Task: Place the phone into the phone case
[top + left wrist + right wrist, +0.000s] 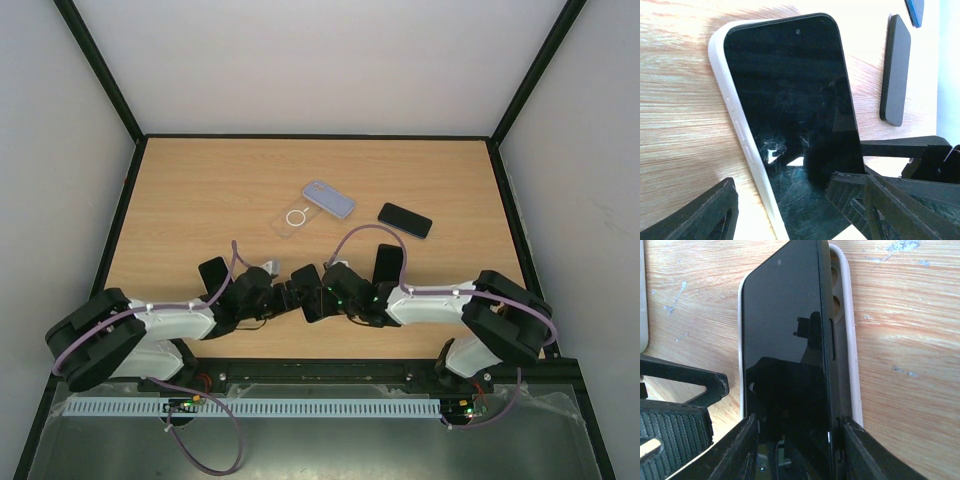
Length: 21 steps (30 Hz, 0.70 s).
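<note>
The left arm [150, 325] and the right arm [450, 300] fold inward from the near edge of a wooden desk [200, 190], meeting over its front centre. There a white phone case [724, 95] lies on the wood with a black phone [790, 90] partly inside it. The right wrist view shows one long edge of the phone down in the case and the other raised, leaving the case's camera cut-outs exposed beside it.

The right gripper [799, 425] has its fingers [742, 450] part open, one at the phone's raised long edge and the other over its face. The left gripper [785, 182] has its fingers [710, 215] spread, one beside the case and the other over the phone, with bare wood showing between one finger and the white rim.

Further back on the desk, well apart from the work, lie a second black phone [405, 219] and a pale blue slab [329, 198] that could be a phone or a case. Just beside the slab is a clear case with a white ring [292, 220].

The phone looks stiff and slick-faced, with glass that could break, so it is best held by its long edges. The case looks light and pliable, likely to slide or flex unless pinned. The raised side will probably need pressing down until the rim closes over it.
</note>
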Each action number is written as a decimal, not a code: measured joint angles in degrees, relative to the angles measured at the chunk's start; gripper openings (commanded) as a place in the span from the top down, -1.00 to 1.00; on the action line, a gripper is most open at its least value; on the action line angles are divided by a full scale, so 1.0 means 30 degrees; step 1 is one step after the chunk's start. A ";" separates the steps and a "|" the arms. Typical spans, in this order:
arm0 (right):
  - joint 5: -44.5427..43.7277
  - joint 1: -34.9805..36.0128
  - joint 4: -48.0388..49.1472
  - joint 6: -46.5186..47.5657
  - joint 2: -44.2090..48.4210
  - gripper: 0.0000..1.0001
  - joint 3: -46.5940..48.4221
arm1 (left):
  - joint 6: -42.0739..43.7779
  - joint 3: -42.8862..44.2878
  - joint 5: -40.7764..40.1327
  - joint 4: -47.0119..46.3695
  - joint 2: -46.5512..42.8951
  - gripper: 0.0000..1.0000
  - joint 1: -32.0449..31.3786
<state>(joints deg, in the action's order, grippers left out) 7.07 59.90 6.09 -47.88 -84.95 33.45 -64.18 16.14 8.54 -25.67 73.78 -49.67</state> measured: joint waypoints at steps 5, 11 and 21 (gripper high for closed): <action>-0.0124 0.0051 -0.0845 0.0393 0.0248 -0.01 0.0226 | -0.0015 -0.0007 -0.0073 0.0270 -0.0051 -0.40 -0.0240; -0.0525 0.0080 -0.2186 0.0918 0.0809 -0.13 0.0619 | -0.0029 0.0000 -0.0379 0.0357 -0.0248 -0.39 -0.0619; -0.1246 0.0087 -0.3949 0.1428 0.2324 0.13 0.0816 | -0.0044 0.0109 -0.0699 0.0568 -0.0007 -0.31 -0.1253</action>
<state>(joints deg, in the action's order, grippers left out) 3.33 60.16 -5.76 -43.59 -77.97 35.90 -64.31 16.47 6.44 -23.97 73.76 -53.43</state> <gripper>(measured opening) 0.514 0.673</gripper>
